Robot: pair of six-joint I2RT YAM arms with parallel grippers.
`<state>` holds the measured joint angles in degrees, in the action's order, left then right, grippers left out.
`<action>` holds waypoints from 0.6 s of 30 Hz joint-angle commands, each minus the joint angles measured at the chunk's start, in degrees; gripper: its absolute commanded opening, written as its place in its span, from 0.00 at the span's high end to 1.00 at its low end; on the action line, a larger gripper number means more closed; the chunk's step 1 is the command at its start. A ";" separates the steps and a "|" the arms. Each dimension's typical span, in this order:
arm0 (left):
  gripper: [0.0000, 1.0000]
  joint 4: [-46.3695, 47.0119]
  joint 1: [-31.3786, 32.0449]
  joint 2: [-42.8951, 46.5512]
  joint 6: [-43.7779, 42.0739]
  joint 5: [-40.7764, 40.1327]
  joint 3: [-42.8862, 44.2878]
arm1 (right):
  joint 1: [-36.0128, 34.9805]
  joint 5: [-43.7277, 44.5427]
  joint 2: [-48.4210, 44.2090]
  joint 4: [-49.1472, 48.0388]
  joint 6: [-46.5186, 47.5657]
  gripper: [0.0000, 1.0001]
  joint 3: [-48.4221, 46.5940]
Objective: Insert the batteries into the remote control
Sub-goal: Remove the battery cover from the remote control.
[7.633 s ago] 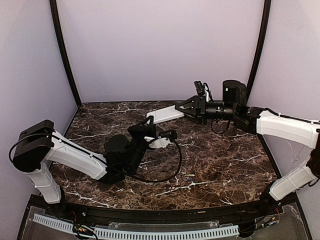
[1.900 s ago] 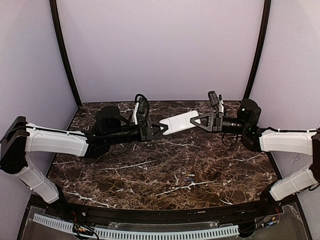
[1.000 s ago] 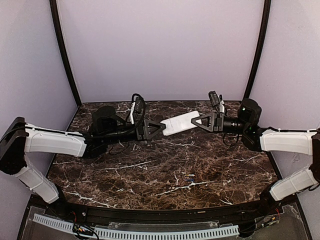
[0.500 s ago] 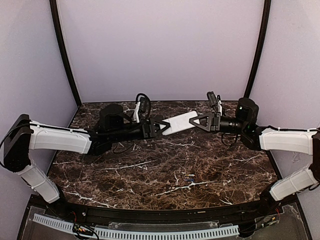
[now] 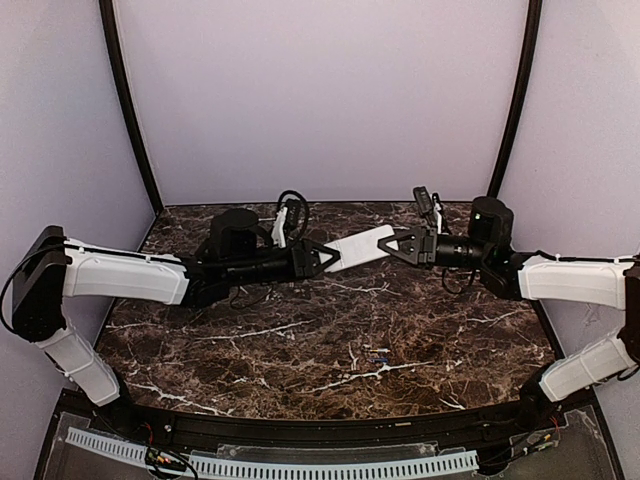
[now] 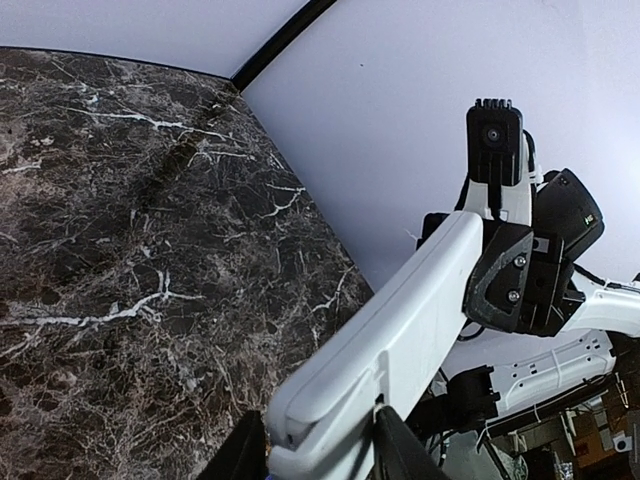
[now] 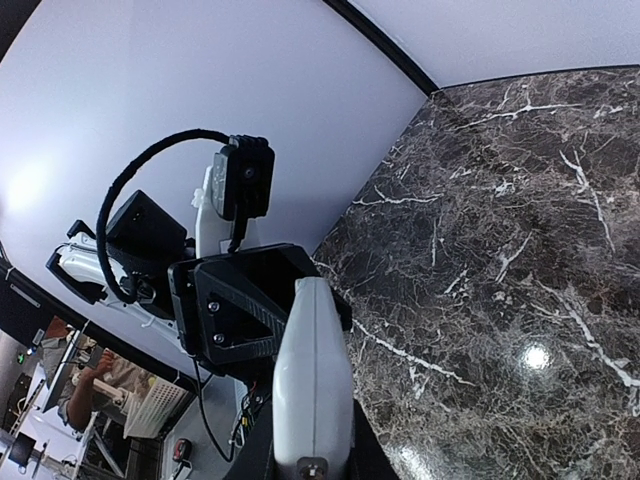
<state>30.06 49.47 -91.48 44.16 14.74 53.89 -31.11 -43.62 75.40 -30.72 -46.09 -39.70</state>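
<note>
The left arm and the right arm stretch inward from opposite sides, forearms nearly level, wrists straight, their pincers facing each other. The right pincer is clamped on one end of the remote control. The left pincer is closing around the other end.

the white remote control sits aloft, slightly tilted; the batteries, perhaps two, lie on the table.
</note>
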 commanded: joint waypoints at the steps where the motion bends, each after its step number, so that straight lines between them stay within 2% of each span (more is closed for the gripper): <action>1: 0.64 -5.91 -1.62 0.23 0.10 -2.26 -1.14 | 0.96 -3.26 -2.86 -8.21 -1.94 1.00 0.41; 6: 0.67 -5.15 -2.08 0.71 0.20 -1.77 -2.25 | 1.58 -4.82 -2.48 -10.78 -3.84 1.00 1.25; 11: 0.81 -1.07 -2.12 0.69 -0.05 0.40 -2.49 | 1.59 -5.10 -1.06 -11.59 -4.55 1.00 1.66; 18: 0.93 3.96 -2.07 2.82 -0.62 2.35 -4.13 | 1.84 -0.91 -1.55 -1.77 0.86 1.00 0.39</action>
<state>33.78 48.01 -90.56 44.56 17.12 52.10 -28.80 -43.64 75.20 -32.53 -47.77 -37.69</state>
